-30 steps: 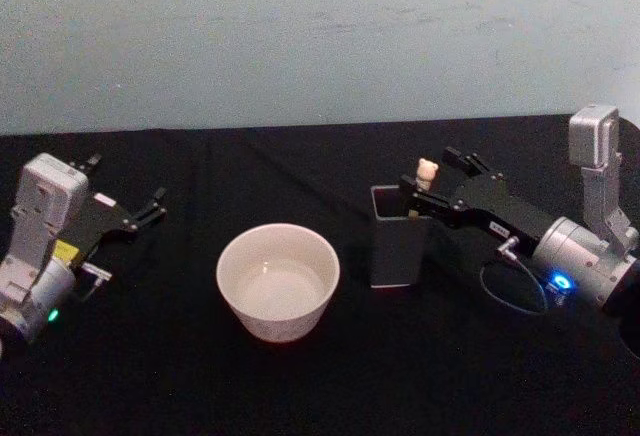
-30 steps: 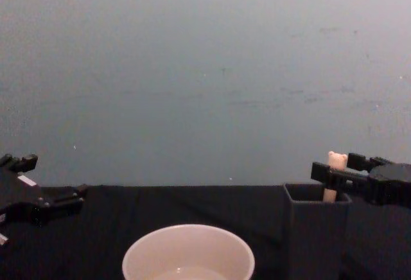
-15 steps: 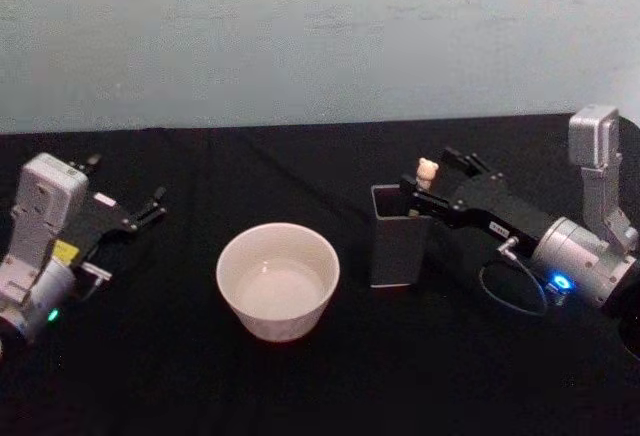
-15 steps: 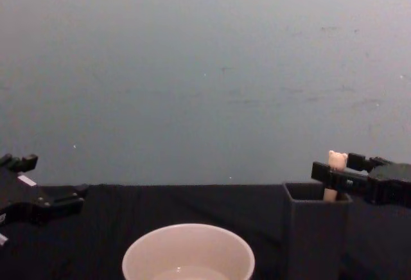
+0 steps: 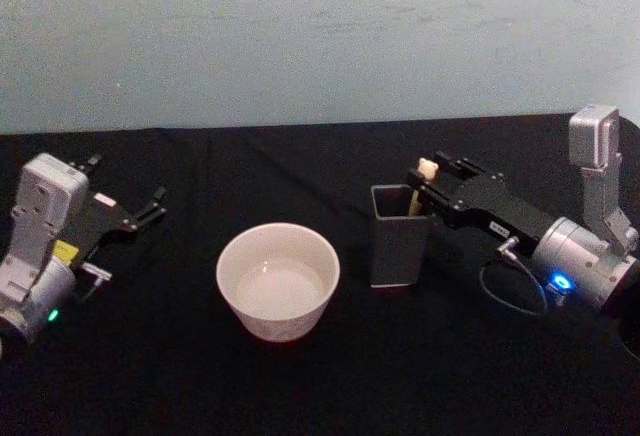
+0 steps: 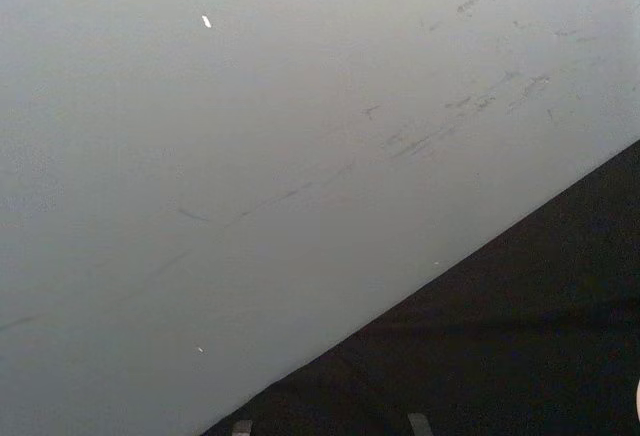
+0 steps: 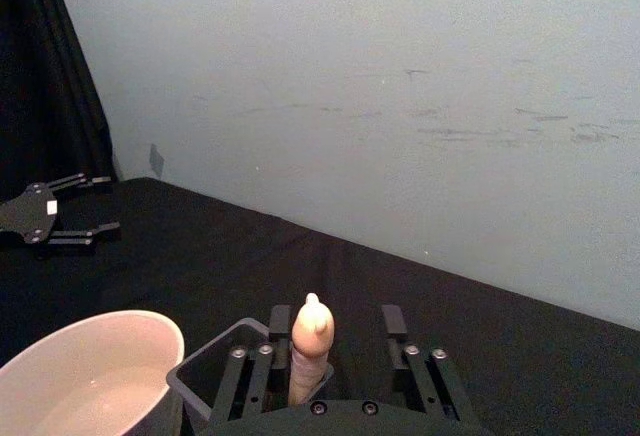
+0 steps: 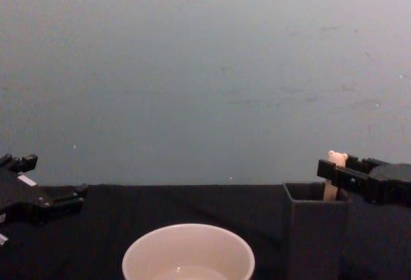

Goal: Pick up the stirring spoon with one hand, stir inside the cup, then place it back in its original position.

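1. So far none of the task proper looks done: the spoon (image 5: 427, 169) stands upright in the holder (image 5: 398, 256), with its bear head poking above the holder's rim.
2. The right gripper (image 5: 432, 173) sits level with the holder's top, coming in from the holder's right. Its fingers (image 7: 250, 371) are apart, one set on each side of the handle. The right wrist view shows a gap only on the right of the handle, so nothing is clamped.
3. The cup (image 5: 278, 321) sits on the black table (image 5: 300, 396) near the holder's left side, not touching it. It seems to hold a little clear liquid, and no spoon is in it.
4. The left gripper (image 5: 127, 182) is well to the left of the holder, beyond the cup. Its fingers are spread and it holds nothing; it looks parked.
5. I judge that the reach to the spoon is complete and the grasp has not yet been made. What is left is to close on the handle, lift the spoon clear of the holder, carry it across to the cup, stir, and drop it back into the holder.
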Controlling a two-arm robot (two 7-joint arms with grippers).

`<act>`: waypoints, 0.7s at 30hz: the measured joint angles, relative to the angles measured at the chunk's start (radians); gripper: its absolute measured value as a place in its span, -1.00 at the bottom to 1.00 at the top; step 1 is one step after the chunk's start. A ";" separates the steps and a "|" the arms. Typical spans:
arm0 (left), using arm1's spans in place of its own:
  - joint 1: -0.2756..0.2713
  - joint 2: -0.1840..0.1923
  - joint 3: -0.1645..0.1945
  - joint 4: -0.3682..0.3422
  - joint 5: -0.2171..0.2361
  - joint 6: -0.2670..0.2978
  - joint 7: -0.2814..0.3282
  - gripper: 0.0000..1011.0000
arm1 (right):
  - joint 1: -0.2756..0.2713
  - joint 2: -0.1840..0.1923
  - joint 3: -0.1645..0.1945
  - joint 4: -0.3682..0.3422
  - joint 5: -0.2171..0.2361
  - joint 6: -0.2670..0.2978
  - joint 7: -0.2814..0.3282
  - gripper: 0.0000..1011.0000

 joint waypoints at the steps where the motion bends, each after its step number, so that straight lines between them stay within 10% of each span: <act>1: 0.000 0.000 0.000 0.000 0.000 0.000 0.000 0.98 | 0.000 0.000 0.000 0.000 0.000 0.000 0.000 0.08; 11: 0.000 0.000 0.000 0.000 0.000 0.000 0.000 0.98 | 0.000 0.000 0.000 0.000 0.000 0.000 0.000 -0.54; 21: 0.000 0.000 0.000 0.000 0.000 0.000 0.000 0.98 | 0.000 0.000 0.000 0.000 0.000 0.000 0.000 -0.57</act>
